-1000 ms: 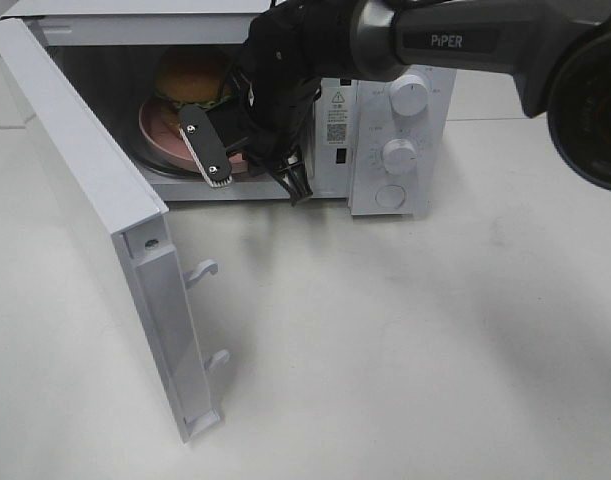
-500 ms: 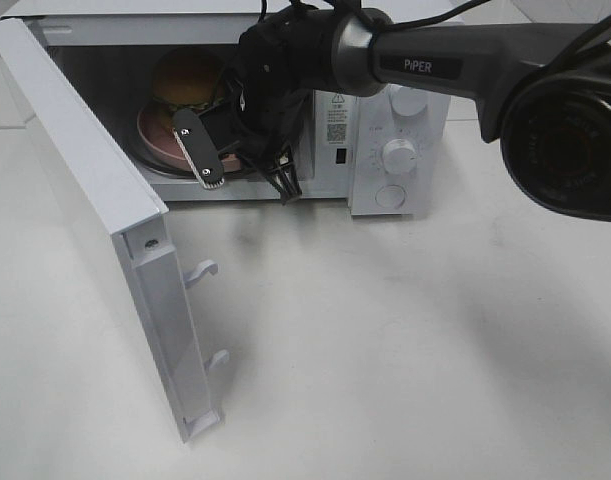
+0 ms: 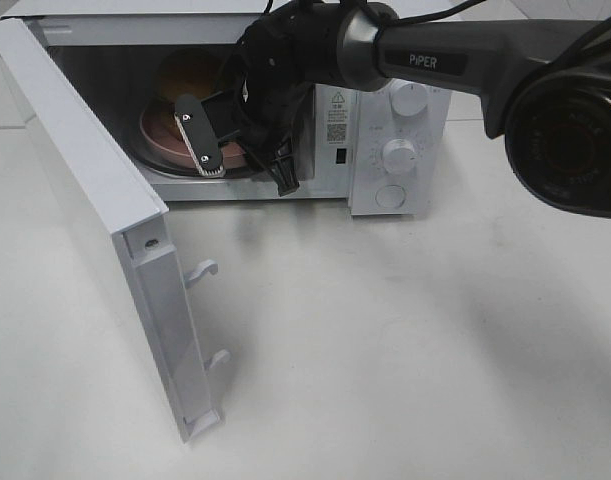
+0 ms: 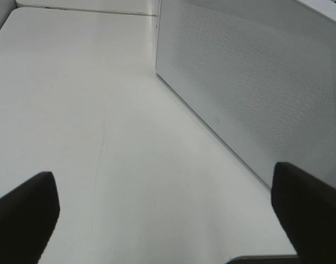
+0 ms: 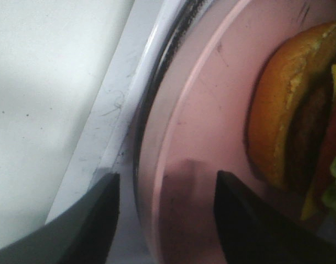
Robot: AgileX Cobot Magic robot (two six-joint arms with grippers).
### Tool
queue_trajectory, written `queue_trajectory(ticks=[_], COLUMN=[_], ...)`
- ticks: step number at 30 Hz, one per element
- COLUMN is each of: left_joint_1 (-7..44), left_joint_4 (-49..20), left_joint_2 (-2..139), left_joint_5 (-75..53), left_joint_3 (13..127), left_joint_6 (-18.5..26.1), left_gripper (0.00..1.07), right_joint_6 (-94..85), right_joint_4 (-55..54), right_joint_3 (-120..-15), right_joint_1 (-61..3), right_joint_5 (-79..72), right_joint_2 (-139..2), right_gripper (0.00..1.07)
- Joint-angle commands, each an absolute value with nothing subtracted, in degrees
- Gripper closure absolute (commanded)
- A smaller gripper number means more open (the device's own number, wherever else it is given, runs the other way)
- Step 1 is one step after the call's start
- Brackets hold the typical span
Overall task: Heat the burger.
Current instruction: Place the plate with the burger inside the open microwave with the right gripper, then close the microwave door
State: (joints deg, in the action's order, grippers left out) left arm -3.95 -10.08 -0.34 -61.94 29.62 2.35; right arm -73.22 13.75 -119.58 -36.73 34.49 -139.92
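Golden-brown and glossy, the burger [image 5: 291,110] sits on the pink plate [image 5: 211,110] inside the microwave [image 3: 330,120]. We see the right gripper [image 5: 166,181] with jaws apart, astride the plate's rim. If we back out crooked, a finger could snag that rim and drag plate and burger along. The left gripper [image 4: 162,181] hangs wide and empty beside the open door [image 3: 95,190].

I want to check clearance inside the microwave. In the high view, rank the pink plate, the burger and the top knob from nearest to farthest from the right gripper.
1. pink plate, directly under the right gripper, at the microwave opening.
2. burger, farther back on the plate.
3. top knob, on the microwave's front, far right.
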Motion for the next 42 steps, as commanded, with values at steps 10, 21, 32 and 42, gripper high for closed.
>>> queue_trajectory(ticks=[10, 21, 32, 42], left_joint_1=[-3.9, -3.9, -3.9, -3.9], left_joint_4=[-10.2, -10.2, -10.2, -10.2], left_joint_2=[-0.69, -0.69, -0.69, -0.69], left_joint_5=[-61.08, -61.08, -61.08, -61.08], left_joint_3=[29.51, 29.51, 29.51, 29.51], left_joint_6=[2.29, 2.29, 2.29, 2.29], left_gripper=[0.06, 0.06, 0.06, 0.06], right_joint_6=[-72.65, -72.71, -67.61, -58.21], right_joint_4=[11.0, 9.4, 9.51, 9.51], right_joint_3=[-108.29, -93.33, -80.27, -69.27], right_joint_1=[-36.73, -36.84, -36.84, -36.84], right_joint_5=[30.31, 26.24, 23.84, 23.84], right_joint_2=[-132.35, -122.96, -112.53, -102.79], right_gripper=[0.28, 0.31, 0.31, 0.31])
